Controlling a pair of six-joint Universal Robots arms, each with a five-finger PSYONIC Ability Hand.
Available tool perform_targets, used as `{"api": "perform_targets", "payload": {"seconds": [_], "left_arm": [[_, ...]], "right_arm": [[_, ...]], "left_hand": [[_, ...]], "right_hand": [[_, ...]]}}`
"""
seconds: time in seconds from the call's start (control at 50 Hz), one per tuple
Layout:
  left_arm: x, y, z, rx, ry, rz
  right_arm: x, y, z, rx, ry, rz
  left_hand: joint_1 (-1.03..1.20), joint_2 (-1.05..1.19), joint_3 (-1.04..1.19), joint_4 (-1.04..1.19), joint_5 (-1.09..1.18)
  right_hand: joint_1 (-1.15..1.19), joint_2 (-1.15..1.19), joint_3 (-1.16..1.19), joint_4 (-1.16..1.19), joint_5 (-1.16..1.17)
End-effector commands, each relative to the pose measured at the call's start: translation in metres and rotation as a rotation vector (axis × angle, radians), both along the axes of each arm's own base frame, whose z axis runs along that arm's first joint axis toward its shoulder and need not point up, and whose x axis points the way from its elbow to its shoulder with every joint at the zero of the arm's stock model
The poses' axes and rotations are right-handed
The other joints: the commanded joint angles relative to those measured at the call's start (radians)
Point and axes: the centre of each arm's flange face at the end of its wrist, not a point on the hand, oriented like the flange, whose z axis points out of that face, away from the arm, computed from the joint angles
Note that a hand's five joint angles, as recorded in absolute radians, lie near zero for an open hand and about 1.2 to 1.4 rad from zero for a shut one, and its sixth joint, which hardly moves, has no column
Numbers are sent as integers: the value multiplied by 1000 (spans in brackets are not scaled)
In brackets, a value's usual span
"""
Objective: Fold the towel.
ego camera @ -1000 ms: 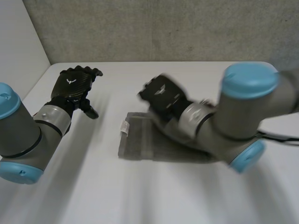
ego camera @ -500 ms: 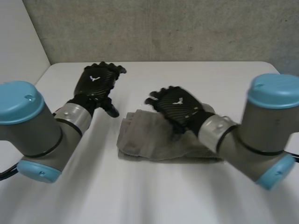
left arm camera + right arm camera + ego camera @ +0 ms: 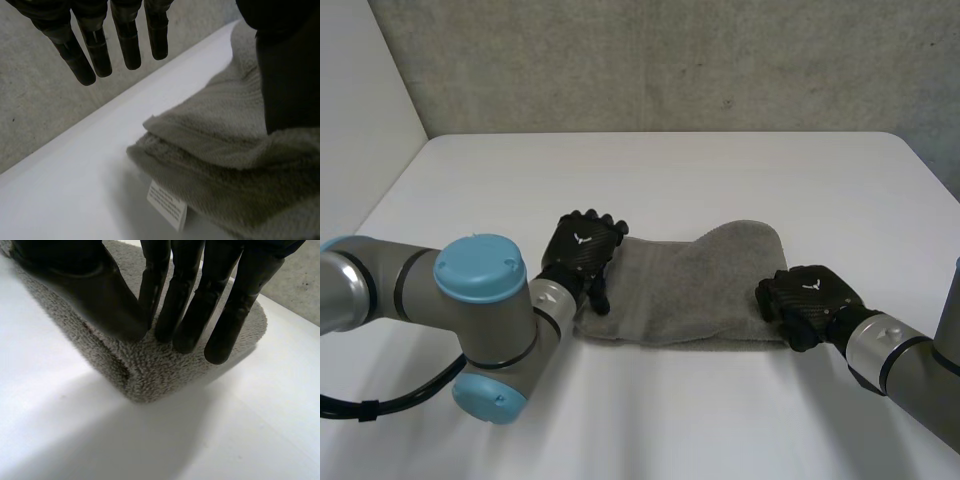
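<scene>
- Both hands have dropped to the towel (image 3: 690, 290), middle of the table (image 3: 740, 170), long axis left to right.
- Left hand (image 3: 582, 250) relaxed at its left end; right hand (image 3: 810, 300) on the right end, and I can't tell its grip.

Label (image 3: 167, 209) print too small to read. Right hand (image 3: 810, 305) hides towel (image 3: 690, 290) corner. Right arm (image 3: 910, 360) cut off at edge.

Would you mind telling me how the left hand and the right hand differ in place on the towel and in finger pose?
The left hand is at the towel's labelled end, the right hand at its rounded, folded end. The left hand's fingers are straight and hang clear past the corner; the right hand's fingertips and thumb meet on the pile, seemingly pinching it. Both are black.
</scene>
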Motion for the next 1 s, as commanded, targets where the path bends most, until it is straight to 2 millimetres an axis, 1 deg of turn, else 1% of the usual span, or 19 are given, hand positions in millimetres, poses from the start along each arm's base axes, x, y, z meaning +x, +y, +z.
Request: {"api": "perform_targets", "payload": {"seconds": [0.02,0.14,0.18,0.2,0.24,0.26,0.28,0.36,0.38,0.4,0.46,0.5,0.52,0.56,0.58,0.62,0.72,0.88,1.0], "left_arm": [[-7,22,1,8,-18,-21],[-7,30,23,-24,6,-21],[-5,33,42,-57,30,-19],[-5,33,42,-57,30,-19],[-3,35,55,-81,47,-16],[-3,35,55,-81,48,-16],[-2,35,59,-88,53,-13],[3,34,64,-96,58,0],[5,33,65,-96,58,6],[9,31,63,-90,53,16],[19,24,57,-73,42,47],[23,22,55,-67,38,55],[23,22,55,-67,38,55],[25,19,54,-66,39,63],[25,19,54,-66,39,63],[25,18,52,-61,38,65],[25,18,52,-54,52,64],[25,19,52,-44,69,65],[25,19,50,-40,66,68]], "right_arm": [[-1,-12,8,-83,44,-7],[1,-26,28,-205,102,-23],[10,-33,49,-312,137,-5],[10,-33,49,-313,137,-4],[40,-23,71,-418,136,79],[40,-23,72,-419,136,79],[57,-14,80,-453,125,123],[74,-4,90,-489,110,140],[77,-3,87,-479,119,125],[75,-3,84,-468,131,101],[71,-3,77,-444,142,82],[63,5,62,-378,130,70],[63,5,62,-377,130,70],[36,-5,46,-286,95,4],[36,-5,46,-286,95,3],[5,-12,27,-169,27,-51],[-16,-11,7,-39,-60,-77],[-21,-16,-1,-19,-82,-90],[-21,-19,-9,2,-80,-92]], "left_hand": [[-83,-88,-69,-86,-223],[-89,-94,-75,-92,-229],[-91,-97,-78,-95,-232],[-92,-97,-78,-95,-232],[-94,-100,-81,-98,-235],[-94,-100,-81,-98,-235],[-94,-100,-81,-98,-235],[-94,-100,-81,-98,-235],[-94,-100,-81,-98,-235],[-94,-100,-81,-98,-235],[-94,-100,-81,-98,-235],[-94,-100,-81,-98,-235],[-94,-100,-81,-98,-235],[-97,-102,-84,-100,-238],[-97,-102,-84,-100,-238],[-100,-105,-87,-103,-241],[-100,-105,-87,-103,-241],[-100,-105,-87,-103,-241],[-100,-105,-87,-103,-241]], "right_hand": [[276,274,279,280,279],[276,274,279,280,279],[276,274,279,280,279],[276,274,279,280,279],[276,274,279,280,279],[276,274,279,280,279],[276,274,279,280,279],[236,234,239,240,239],[-380,-382,-377,-376,-377],[-811,-813,-808,-806,-808],[-824,-826,-821,-819,-821],[-824,-826,-821,-819,-821],[-824,-826,-821,-819,-821],[-824,-826,-821,-819,-821],[-824,-826,-821,-819,-821],[-818,-820,-815,-814,-815],[-792,-794,-788,-787,-789],[-583,-585,-580,-579,-580],[-580,-582,-577,-576,-577]]}}
